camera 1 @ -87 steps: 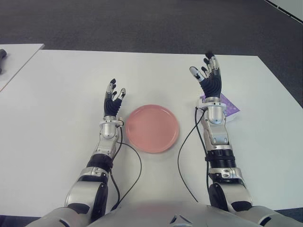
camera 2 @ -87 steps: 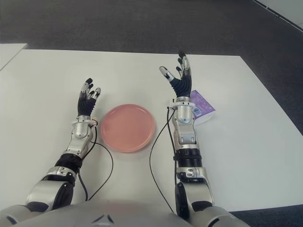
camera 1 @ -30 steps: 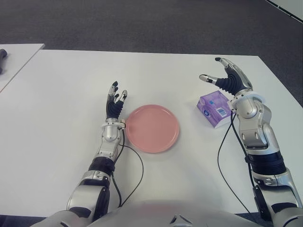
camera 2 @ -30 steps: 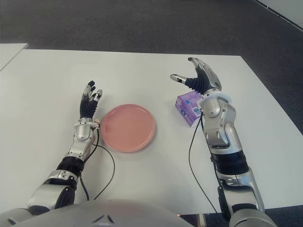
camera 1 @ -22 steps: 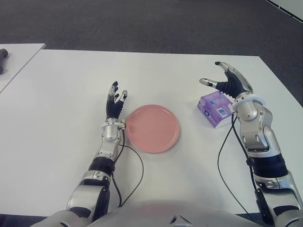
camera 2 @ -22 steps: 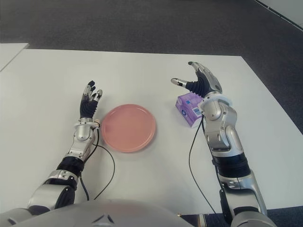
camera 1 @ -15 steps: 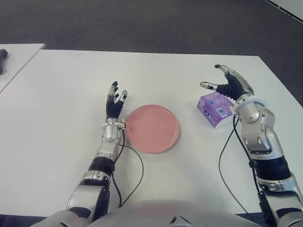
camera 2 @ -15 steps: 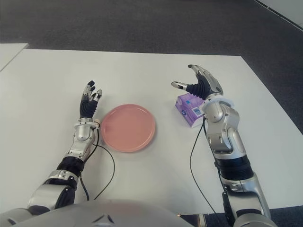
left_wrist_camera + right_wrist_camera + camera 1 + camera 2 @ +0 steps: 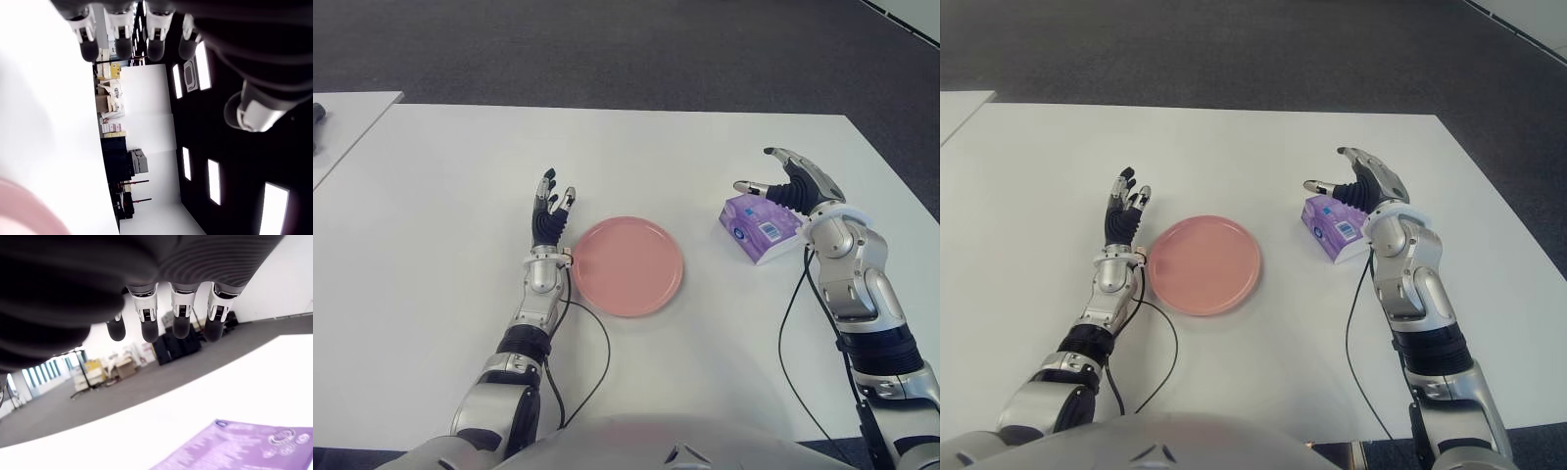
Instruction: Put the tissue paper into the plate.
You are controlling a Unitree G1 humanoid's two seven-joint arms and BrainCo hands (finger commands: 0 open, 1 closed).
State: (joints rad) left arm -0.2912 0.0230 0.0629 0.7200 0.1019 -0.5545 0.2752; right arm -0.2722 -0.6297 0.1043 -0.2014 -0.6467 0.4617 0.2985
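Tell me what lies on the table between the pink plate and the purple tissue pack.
Nothing: in both eye views, only bare white table separates the pink plate from the purple tissue pack, above which the open right hand shows.

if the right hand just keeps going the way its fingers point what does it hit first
Probably nothing: the right hand hovers open above the purple tissue pack, fingers pointing over it toward the bare far table. Height is unclear; the pack would come first if it dips.

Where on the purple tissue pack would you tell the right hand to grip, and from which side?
Grip the purple tissue pack across its two long sides, coming down from above. It lies flat on the white table, so only its top and edges are reachable. The right hand hovers open over its far end; the pink round plate lies to the pack's left.
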